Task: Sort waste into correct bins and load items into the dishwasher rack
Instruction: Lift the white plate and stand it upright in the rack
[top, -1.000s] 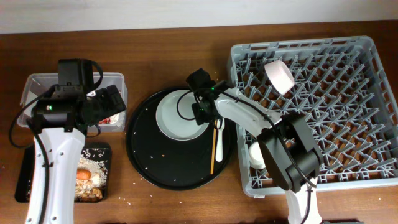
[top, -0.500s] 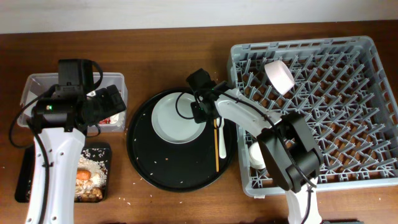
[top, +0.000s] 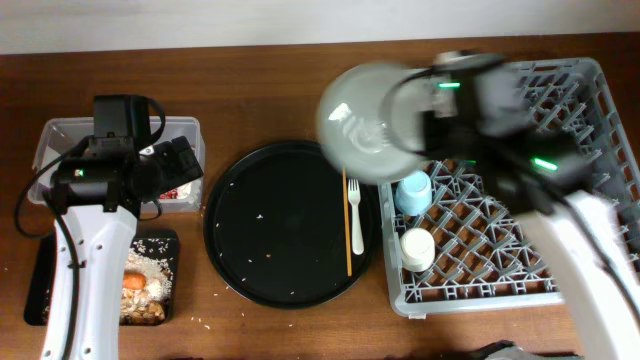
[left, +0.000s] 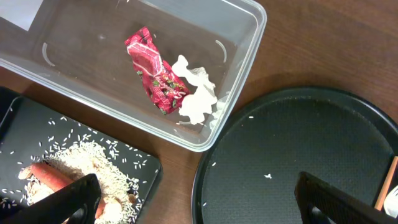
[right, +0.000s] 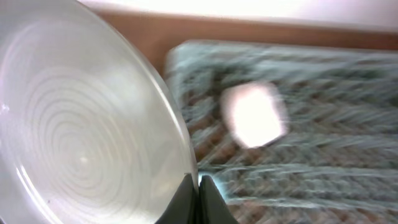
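Note:
My right gripper (right: 199, 186) is shut on the rim of the round white plate (right: 81, 137). It holds the plate (top: 365, 120) up in the air, blurred, over the left edge of the grey dishwasher rack (top: 600, 90). A light blue cup (top: 412, 192) and a cream cup (top: 417, 248) stand in the rack's left side. The white fork (top: 355, 215) lies on the round black tray (top: 270, 230). My left gripper (left: 199, 205) hangs open by the clear tub (left: 74, 37), which holds the red wrapper (left: 155, 70) and the tissue (left: 196, 93). Carrot (left: 50, 176) and rice (left: 93, 158) lie in the shallow black tray (top: 45, 275).
A thin wooden stick (top: 346, 225) lies beside the fork on the round tray. A blurred white shape (right: 254, 115) shows in the rack (right: 323, 180) in the right wrist view. A few rice grains are scattered on the round tray and the table.
My right gripper shut on the plate's rim and lifted the plate off the round tray, up and right toward the rack. The left arm has not moved.

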